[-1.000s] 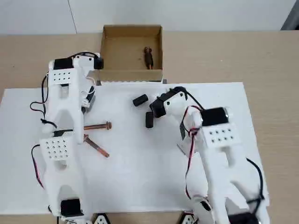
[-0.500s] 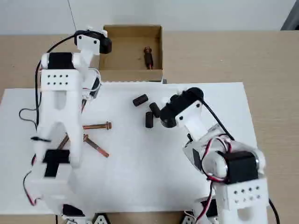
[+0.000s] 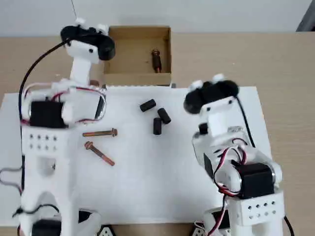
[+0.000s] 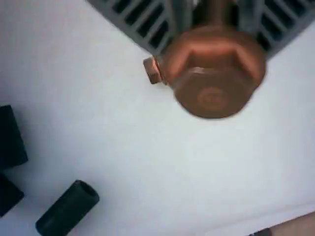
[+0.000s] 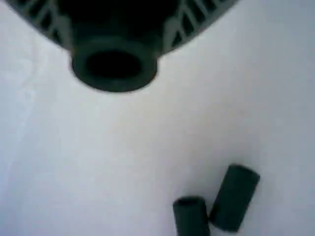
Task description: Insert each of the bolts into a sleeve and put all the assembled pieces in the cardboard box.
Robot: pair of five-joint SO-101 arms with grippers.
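**Both arms lifted off the sheet since 1 s ago**

High: three loose sleeves (image 3: 157,126) are seen mid-sheet (image 3: 162,187), and two loose bolts (image 3: 100,132) near the left arm. One assembled piece (image 3: 156,60) is seen in the box (image 3: 139,32).

Left wrist: left gripper (image 4: 212,19) is clamped on the held bolt (image 4: 212,73).

Right wrist: right gripper (image 5: 115,24) is clamped on the held sleeve (image 5: 114,66), seen end-on.

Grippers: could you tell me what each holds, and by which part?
Left jaws: a bolt by its shank, behind the head; right jaws: a sleeve by its body.
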